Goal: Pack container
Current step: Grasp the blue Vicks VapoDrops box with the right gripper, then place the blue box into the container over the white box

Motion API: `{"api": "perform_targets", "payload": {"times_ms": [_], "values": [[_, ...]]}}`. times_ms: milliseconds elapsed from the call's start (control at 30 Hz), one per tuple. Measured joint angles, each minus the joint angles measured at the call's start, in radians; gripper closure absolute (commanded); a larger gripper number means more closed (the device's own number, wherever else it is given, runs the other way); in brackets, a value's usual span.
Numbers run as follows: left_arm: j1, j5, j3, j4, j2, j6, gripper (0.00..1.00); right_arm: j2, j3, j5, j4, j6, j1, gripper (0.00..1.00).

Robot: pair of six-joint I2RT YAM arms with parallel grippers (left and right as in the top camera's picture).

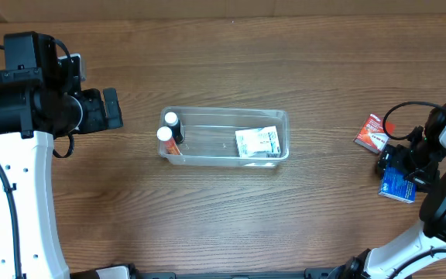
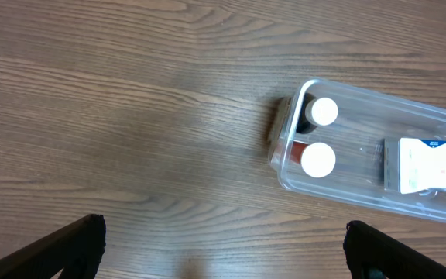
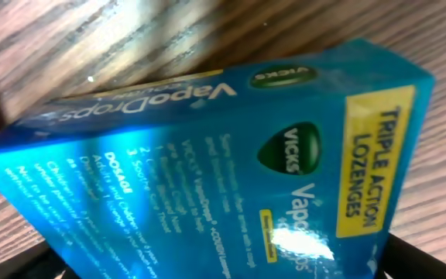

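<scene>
The clear plastic container [image 1: 224, 116] sits at the table's middle. It holds two white-capped bottles [image 1: 167, 126] at its left end and a white packet [image 1: 257, 142] at its right end. It also shows in the left wrist view [image 2: 362, 198] with the bottles [image 2: 318, 159]. My left gripper [image 1: 113, 108] [image 2: 223, 232] is open and empty, hovering left of the container. My right gripper [image 1: 399, 164] [image 3: 223, 271] is at the far right, open around a blue Vicks lozenge box [image 1: 398, 186] [image 3: 231, 155], which is tilted and fills the right wrist view.
A red and white box [image 1: 372, 132] lies on the wood table just left of and behind the right gripper. The left arm's cable and body stand at the far left.
</scene>
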Motion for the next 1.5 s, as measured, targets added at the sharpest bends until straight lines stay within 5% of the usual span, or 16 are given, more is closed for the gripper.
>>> {"api": "perform_targets", "payload": {"times_ms": [167, 633, 1033, 1200, 1500], "values": [[0.0, 0.0, 0.0, -0.001, 0.0, 0.0, 0.0, 0.0, 0.0, -0.005, 0.01, 0.003, -0.001, 0.24], [0.0, 0.0, 0.0, -0.002, 0.0, 0.0, 0.0, -0.008, 0.04, -0.005, -0.014, 0.026, -0.001, 0.3], [0.0, 0.0, 0.0, 0.0, 0.0, 0.0, 0.0, -0.172, 0.364, -0.056, -0.267, 0.142, 0.041, 0.3], [0.0, 0.0, 0.0, 0.0, 0.0, 0.0, 0.0, -0.335, 0.429, -0.113, -0.274, 0.104, 0.246, 0.31], [0.0, 0.0, 0.0, -0.001, 0.0, 0.0, 0.0, -0.425, 0.444, -0.096, -0.259, -0.133, 0.82, 0.37]]}}
